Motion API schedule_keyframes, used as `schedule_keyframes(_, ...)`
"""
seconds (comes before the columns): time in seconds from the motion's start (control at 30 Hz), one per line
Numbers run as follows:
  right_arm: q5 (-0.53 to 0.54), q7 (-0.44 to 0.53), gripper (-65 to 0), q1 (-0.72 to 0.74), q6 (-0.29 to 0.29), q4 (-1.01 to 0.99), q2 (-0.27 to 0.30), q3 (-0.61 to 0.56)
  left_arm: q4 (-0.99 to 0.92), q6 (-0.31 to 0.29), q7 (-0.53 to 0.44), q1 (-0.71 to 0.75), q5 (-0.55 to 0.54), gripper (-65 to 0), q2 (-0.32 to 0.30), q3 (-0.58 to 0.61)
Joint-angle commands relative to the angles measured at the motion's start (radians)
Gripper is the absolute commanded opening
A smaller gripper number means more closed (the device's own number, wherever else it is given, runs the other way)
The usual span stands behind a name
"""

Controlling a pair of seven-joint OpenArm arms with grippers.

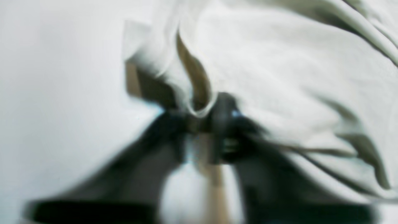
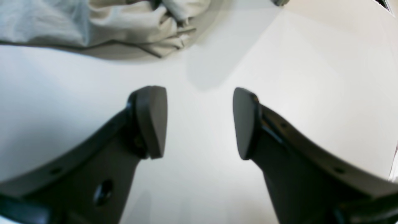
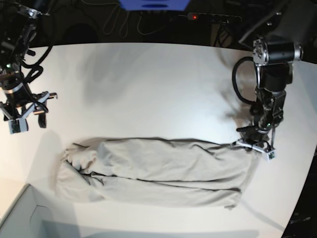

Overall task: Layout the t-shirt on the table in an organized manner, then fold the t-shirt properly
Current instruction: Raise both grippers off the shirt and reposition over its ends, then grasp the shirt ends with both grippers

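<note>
The table (image 3: 148,79) fills most of the base view, white and matte, its curved edge running down past 4 o'clock. Across its lower half the t-shirt (image 3: 158,171) lies as a long, roughly folded band running from 8 o'clock to 4 o'clock, bunched and creased at its 8 o'clock end and narrower at the other. At 7 o'clock a pale grey box corner (image 3: 20,218) pokes into the base view, just below the shirt's bunched end.

At 3 o'clock the left arm (image 3: 270,74) drops steeply from its silver motor housing, wrist bent downward so the left gripper (image 3: 253,144) meets the shirt's 4 o'clock end. Its wrist view is blurred, yet a loop of cloth (image 1: 199,102) can be made out between the closing jaws, with more fabric spread toward 2 o'clock.

At 9 o'clock the right arm (image 3: 17,64) hangs near the table's edge, well apart from the shirt, its right gripper (image 3: 27,116) pointing down above the bare tabletop. In its own wrist view the two dark pads (image 2: 152,121) stand wide apart with nothing between them, and the shirt's crumpled end (image 2: 130,28) shows at 11 o'clock.
</note>
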Motion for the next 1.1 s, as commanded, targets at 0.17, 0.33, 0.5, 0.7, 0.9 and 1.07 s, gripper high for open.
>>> schedule_keyframes(0.17,0.017,0.029,-31.3,0.053,0.003,-0.049,0.016,0.003,0.055,0.000,0.042,0.020,0.003,-65.0,-0.017,0.001)
schedule_keyframes(0.33,0.017,0.029,-31.3,0.077,0.003,-0.106,0.045,0.003,0.471,0.006,0.231,0.201,-0.051,-64.8,-0.017,-0.077)
schedule_keyframes(0.5,0.017,0.029,-31.0,0.149,0.009,-0.194,0.050,-0.002,0.804,0.010,0.398,0.308,-0.076,-64.8,-0.001,-0.171)
schedule_keyframes(0.7,0.015,0.029,-31.0,0.235,0.067,-0.315,0.065,-0.005,1.046,0.010,0.535,0.382,-0.076,-64.8,0.034,-0.272)
schedule_keyframes(0.9,0.014,0.030,-31.0,0.284,0.067,-0.470,0.068,-0.128,1.060,0.004,0.553,0.383,-0.071,-64.8,0.037,-0.298)
schedule_keyframes(1.07,0.014,0.050,-31.0,0.383,0.067,-0.634,0.068,-0.215,1.060,0.004,0.552,0.383,-0.066,-64.8,0.035,-0.298)
